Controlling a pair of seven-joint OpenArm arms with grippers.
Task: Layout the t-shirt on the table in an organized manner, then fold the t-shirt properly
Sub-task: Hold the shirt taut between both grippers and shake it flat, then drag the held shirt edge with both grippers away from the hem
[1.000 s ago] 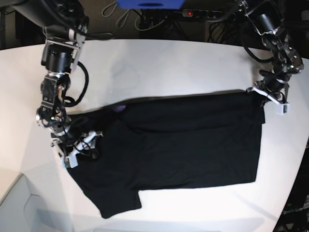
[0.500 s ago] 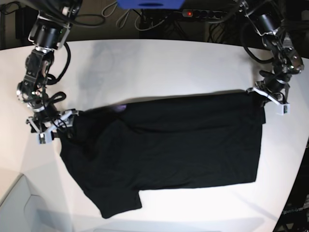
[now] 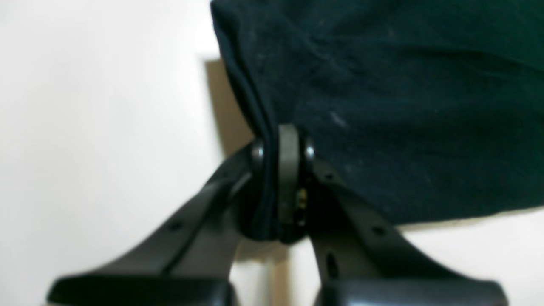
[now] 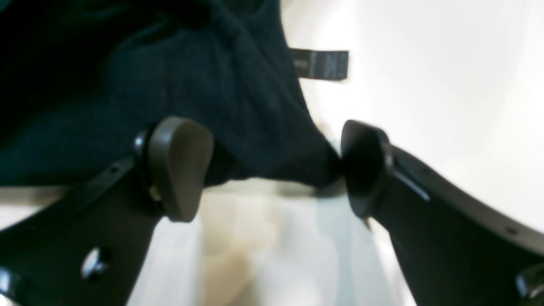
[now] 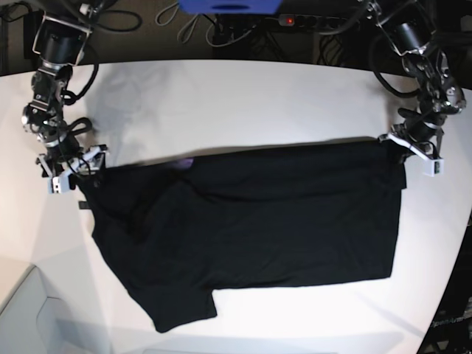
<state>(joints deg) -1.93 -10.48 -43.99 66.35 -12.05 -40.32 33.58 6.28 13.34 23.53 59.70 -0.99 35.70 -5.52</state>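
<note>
Black cloth of the t-shirt (image 5: 258, 221) lies mostly flat on the white desk (image 5: 243, 103), filling the middle and running from about 3 o'clock to 8 o'clock in the base view. One sleeve sticks out at 7 o'clock and is not squared off, so I'd judge you are in the layout step, with no fold made.

Your left claw (image 3: 282, 170) sits at 3 o'clock in the base view, pinched tight on a bunched corner of the shirt; the wrist view shows cloth gathered between the two pads. That grip looks like an anchor: it keeps this corner fixed so the opposite side can be tugged straight.

Your right claw (image 4: 272, 170) is at 9 o'clock in the base view with its jaws spread wide, holding nothing. A pointed fold of the shirt edge lies between the pads, touching or nearly touching one of them, I cannot tell which. A small dark tag (image 4: 321, 63) pokes out from the edge just beyond, over bare desk.

Cloth near that corner looks rumpled and slanted, likely why the claw is lined up there. Closing on a thin single layer risks a slip, so a deeper bite probably helps. A purple bit (image 5: 184, 165) peeks out at the top edge.
</note>
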